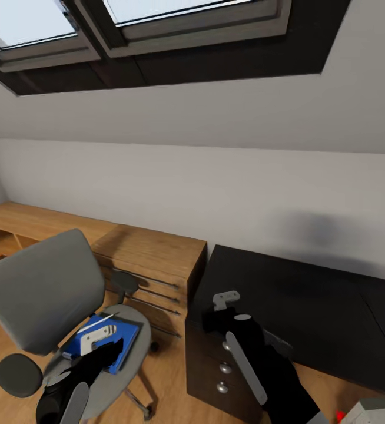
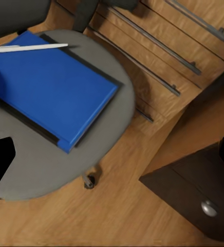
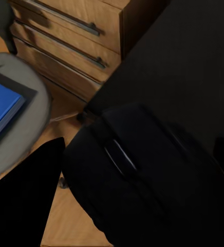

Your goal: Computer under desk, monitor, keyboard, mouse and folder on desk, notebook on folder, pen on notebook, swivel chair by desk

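Swivel chair (image 1: 39, 294) far left, blue folder (image 1: 107, 341) on its seat over the notebook (image 2: 19, 116), white pen (image 2: 30, 48) on top; left gripper (image 1: 101, 337) just above it, can't tell its spread; wood drawers (image 1: 151, 277) behind; right gripper (image 1: 225, 301) clamped round the mouse (image 3: 143, 180) over the black desk (image 1: 310, 300).

A rounded black mouse (image 3: 143, 180) with a thin pale line along its back sits close to the camera, between 2 dark finger shapes at either side, so the right gripper (image 3: 137, 190) looks closed around it, over the glossy black top of the desk (image 3: 184, 56) near that top's edge. Past the edge stands a light-wood drawer unit (image 3: 71, 41) with long metal bar handles, above a wooden floor (image 3: 71, 221). Beside it, the blue folder (image 3: 0, 110) lies on the grey seat of the swivel chair (image 3: 32, 110), with a darker flat layer showing under the folder's far edge.
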Controlling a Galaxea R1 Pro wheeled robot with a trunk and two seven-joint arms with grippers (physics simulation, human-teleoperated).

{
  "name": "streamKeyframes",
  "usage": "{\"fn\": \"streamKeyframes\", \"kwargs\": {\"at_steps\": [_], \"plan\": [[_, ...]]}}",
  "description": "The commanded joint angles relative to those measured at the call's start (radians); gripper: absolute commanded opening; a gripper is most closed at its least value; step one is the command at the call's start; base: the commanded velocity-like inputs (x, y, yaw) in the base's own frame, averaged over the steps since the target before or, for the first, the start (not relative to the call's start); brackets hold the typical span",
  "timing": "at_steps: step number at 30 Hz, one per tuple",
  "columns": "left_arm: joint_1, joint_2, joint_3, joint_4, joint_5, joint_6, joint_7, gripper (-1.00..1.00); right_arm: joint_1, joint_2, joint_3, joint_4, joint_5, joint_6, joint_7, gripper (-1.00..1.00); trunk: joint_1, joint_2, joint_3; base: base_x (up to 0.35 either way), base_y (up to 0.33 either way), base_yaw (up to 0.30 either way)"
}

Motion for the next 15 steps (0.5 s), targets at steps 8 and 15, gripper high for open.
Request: {"fn": "streamKeyframes", "kwargs": {"at_steps": [8, 15], "plan": [[-0.001, -0.001, -0.002, -0.001, 0.011, 0.004, 0.009, 1.00, 0.001, 0.007, -0.002, -0.016, -0.014, 0.000, -0.010, -1.00, -0.031, 0.055, 0.024, -0.340, -0.044, 0.000], [-0.001, -0.001, -0.021, -0.001, 0.010, 0.004, 0.009, 1.00, 0.001, -0.001, -0.026, -0.043, -0.012, -0.007, -0.009, -1.00, -0.043, 0.076, 0.035, -0.180, -0.138, -0.075]]}}
